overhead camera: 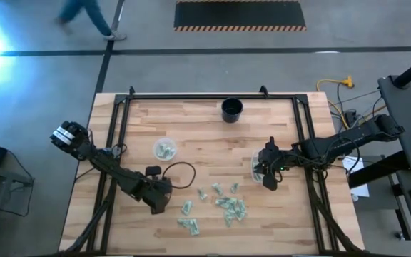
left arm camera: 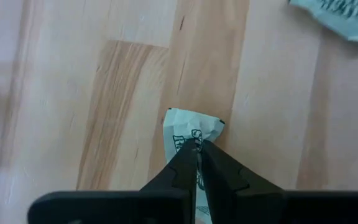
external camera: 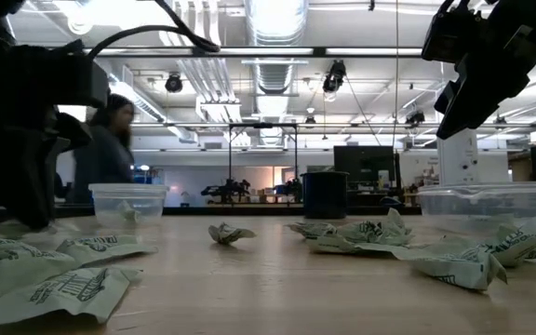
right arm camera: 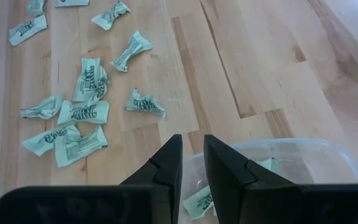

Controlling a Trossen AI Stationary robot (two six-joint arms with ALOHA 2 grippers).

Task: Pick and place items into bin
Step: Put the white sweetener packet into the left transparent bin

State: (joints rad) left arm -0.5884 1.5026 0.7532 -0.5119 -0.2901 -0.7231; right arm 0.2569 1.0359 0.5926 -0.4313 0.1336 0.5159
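Green and white packets (overhead camera: 228, 205) lie spread on the wooden table (overhead camera: 205, 132). The left gripper (left arm camera: 197, 148) is down at the table, pressed together on one packet (left arm camera: 191, 127), pinching just its edge. That thin hold could slip when the arm lifts. The right gripper (right arm camera: 192, 155) hangs over a clear tub (right arm camera: 328, 158), fingers a little apart, holding nothing that shows.

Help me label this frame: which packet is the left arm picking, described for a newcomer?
Find the left gripper near the wooden table's front-left edge. Its fingers are shut on one pale green and white packet. Unlike the loose packets scattered to its right, this one is pinched between dark fingertips.
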